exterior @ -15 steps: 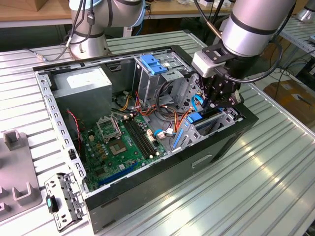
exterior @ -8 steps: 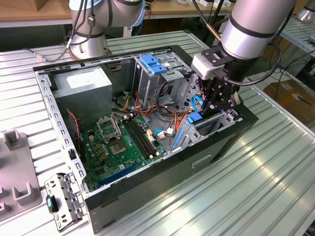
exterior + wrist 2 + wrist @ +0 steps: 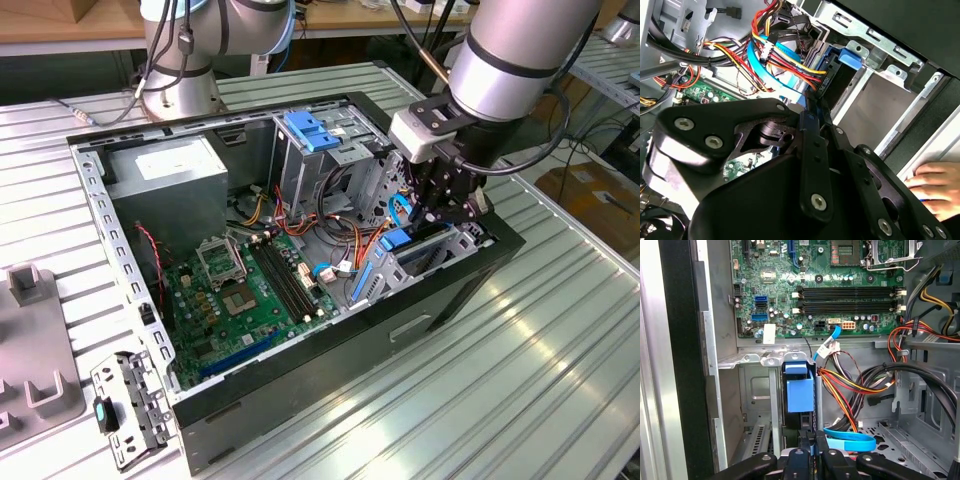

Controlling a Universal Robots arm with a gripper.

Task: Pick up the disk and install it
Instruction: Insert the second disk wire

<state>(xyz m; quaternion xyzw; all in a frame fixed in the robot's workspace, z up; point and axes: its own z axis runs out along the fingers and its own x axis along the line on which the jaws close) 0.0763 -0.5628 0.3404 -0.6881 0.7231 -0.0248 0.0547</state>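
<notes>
Blue plastic frames the disk [image 3: 799, 392], which stands on edge in a metal bay at the front corner of the open computer case [image 3: 470, 290]. In the first wrist view it sits upright between grey sheet-metal walls, its blue carrier facing the camera and its dark body behind. In the exterior view the disk [image 3: 402, 245] shows as a blue and dark slab just below the arm's tool, and in the second wrist view its blue end [image 3: 842, 60] sits in the silver bay frame.

The gripper [image 3: 812, 440] has its black fingers drawn close together on the near edge of the disk, touching it with almost no gap between them. In the exterior view the gripper [image 3: 445, 205] points down into the case at that same corner, and in the second wrist view its dark linkages reach toward the blue carrier.

Beside the disk lie bundles of red, yellow, orange and black wires [image 3: 850, 385] and a flat blue cable [image 3: 852, 440] curled on the case floor. A green circuit board [image 3: 250, 290] covers the case bottom, with a grey power supply [image 3: 170, 180] at the far end and a tall grey cage with a blue latch [image 3: 315, 130] near the middle. The case lies on a ribbed metal table [image 3: 520, 390]. A person's hand [image 3: 935, 187] rests outside the case wall in the second wrist view.
</notes>
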